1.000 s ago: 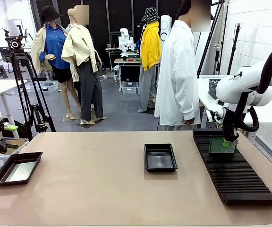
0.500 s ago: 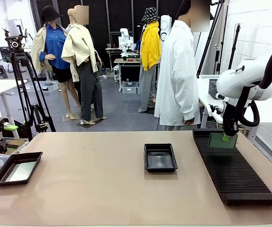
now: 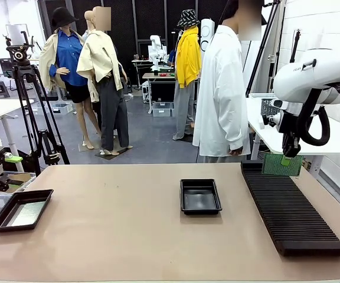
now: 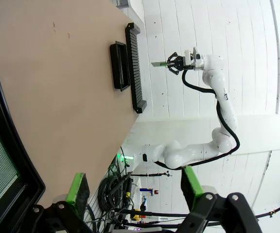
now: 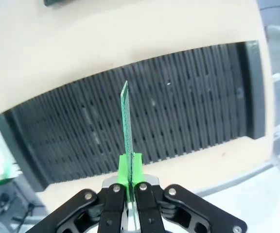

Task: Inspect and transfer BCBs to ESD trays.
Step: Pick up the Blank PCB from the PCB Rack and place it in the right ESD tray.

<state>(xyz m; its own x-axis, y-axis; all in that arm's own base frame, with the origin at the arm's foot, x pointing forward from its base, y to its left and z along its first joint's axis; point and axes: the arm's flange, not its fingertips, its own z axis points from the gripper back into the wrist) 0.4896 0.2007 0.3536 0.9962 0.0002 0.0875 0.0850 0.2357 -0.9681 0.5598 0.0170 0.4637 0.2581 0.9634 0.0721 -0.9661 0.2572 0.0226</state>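
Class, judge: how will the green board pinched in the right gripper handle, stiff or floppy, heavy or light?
Probably stiff: the BCB stands straight, edge-on, from the right gripper. Likely light: an edge pinch alone holds it. Thin, so perhaps fragile.

Bright, even light, faint shadows on the table (image 3: 99, 230), and 2 wrist views bent at their edges.

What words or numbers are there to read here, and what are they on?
No text here can be read.
Small dark mark on the white shell of the right arm: too small to read.
BCB held in the right gripper: no print shows.
Black rack: no print shows.
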